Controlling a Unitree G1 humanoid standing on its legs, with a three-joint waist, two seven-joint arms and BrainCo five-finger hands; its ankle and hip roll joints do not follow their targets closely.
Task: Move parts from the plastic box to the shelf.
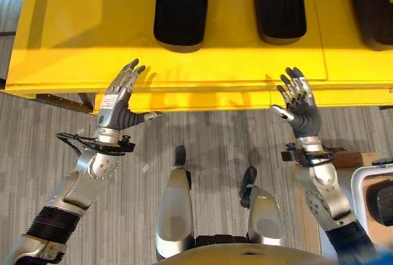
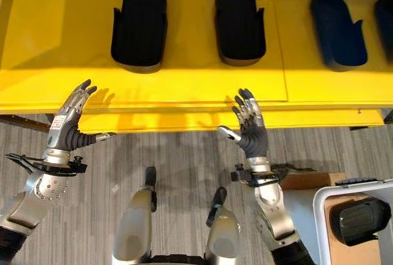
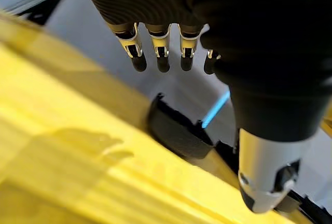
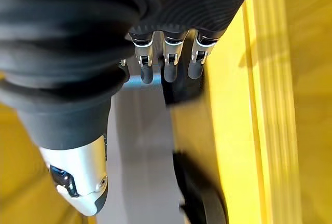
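Yellow shelf (image 1: pixel 245 62) carries dark parts (image 2: pixel 140 23) ahead of both empty hands, which hover near its front edge with fingers spread apart. Another black part (image 2: pixel 359 221) lies in the white plastic box (image 2: pixel 319 207), behind and to the outer side of the right hand (image 2: pixel 250 131), its long axis running roughly sideways. That hand is clearly nearer than the left hand (image 1: pixel 116 102), so reaching back should fall to it. Only the right eye view shows this part well; the left eye view catches just its edge.
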